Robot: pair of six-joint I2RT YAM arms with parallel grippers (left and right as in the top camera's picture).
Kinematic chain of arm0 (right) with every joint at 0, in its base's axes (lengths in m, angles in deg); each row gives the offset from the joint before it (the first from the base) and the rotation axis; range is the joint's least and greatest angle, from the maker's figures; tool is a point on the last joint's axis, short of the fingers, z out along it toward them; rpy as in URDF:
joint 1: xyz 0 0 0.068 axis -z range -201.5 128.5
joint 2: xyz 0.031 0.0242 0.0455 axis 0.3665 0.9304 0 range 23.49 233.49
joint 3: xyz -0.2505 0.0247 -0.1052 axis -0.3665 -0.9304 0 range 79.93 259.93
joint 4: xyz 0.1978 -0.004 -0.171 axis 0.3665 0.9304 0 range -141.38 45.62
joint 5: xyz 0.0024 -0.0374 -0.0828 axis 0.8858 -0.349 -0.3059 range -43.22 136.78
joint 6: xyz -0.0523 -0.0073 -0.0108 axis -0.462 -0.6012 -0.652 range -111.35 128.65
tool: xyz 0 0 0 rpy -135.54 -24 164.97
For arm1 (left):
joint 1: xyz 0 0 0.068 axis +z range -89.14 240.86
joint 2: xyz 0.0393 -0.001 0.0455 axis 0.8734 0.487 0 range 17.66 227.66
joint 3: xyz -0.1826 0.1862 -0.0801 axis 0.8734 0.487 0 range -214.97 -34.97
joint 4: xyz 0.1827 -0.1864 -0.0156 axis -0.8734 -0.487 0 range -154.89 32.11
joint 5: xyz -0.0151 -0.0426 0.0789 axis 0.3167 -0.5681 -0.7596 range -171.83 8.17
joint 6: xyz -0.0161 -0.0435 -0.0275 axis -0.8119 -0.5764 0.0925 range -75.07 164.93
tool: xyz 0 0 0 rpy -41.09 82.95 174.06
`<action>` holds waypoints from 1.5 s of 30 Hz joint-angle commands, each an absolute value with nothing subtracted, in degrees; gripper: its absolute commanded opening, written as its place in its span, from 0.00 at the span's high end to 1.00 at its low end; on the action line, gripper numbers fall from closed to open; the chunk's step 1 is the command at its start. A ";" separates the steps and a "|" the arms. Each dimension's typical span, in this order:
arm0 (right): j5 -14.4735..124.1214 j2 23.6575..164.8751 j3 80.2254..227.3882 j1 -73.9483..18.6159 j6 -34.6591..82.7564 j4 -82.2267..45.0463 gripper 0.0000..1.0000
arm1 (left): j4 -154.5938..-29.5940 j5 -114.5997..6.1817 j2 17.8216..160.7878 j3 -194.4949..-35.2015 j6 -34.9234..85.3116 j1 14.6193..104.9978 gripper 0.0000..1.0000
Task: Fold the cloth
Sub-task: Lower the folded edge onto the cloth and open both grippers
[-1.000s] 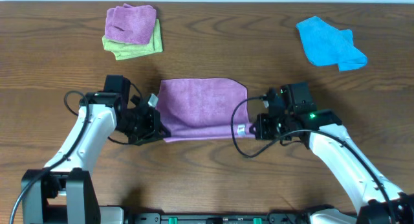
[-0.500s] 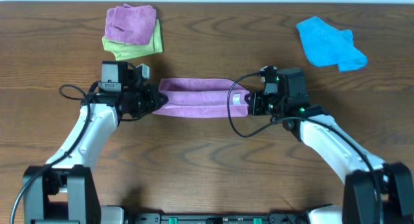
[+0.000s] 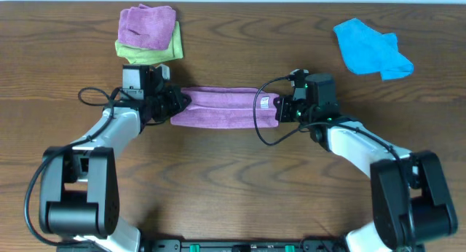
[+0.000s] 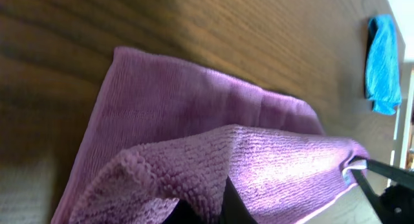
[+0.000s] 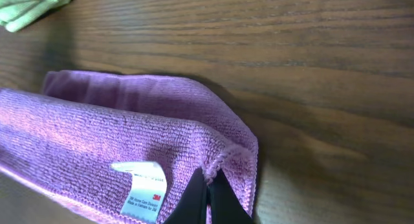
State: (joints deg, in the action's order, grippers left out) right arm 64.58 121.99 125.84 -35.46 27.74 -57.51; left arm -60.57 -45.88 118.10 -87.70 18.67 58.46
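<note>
- The cloth lies on the table as a long, narrow purple band. It begins just on my side of the lime-green cloth and runs off to that cloth's right.
- A second purple cloth, folded, sits on top of the lime-green one.
- My left gripper is at the end of the band nearest the lime-green cloth, just on my side of it. It is clamped on the cloth. In the left wrist view the top layer humps up over my dark fingers, and the lower layer lies flat on the wood.
- My right gripper is at the far end of the band, well to the right of the lime-green cloth. It pinches the corner of the top layer between closed fingers.
- The white tag hangs from the held edge, just on the lime-green cloth's side of those fingers.
- The blue cloth lies crumpled far to the right of the lime-green cloth, well apart from both grippers.
</note>
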 commanded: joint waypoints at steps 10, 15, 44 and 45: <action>52.76 126.10 127.63 -34.34 28.33 -60.09 0.99 | -55.19 -53.79 124.55 -87.75 15.96 60.08 0.94; 52.82 127.81 127.63 -34.45 28.35 -61.03 0.99 | -54.60 -54.21 125.66 -87.75 15.96 60.08 0.94; 55.40 107.39 127.63 -35.41 30.76 -37.68 0.48 | -73.00 -55.21 107.22 -92.31 23.02 60.67 0.09; 55.62 107.35 127.63 -35.41 31.79 -36.74 0.48 | -73.22 -55.00 106.84 -92.31 22.49 60.67 0.09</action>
State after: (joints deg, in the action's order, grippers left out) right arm 55.12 108.35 127.13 -35.50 29.71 -37.99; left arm -72.41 -53.99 107.96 -91.09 21.62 60.39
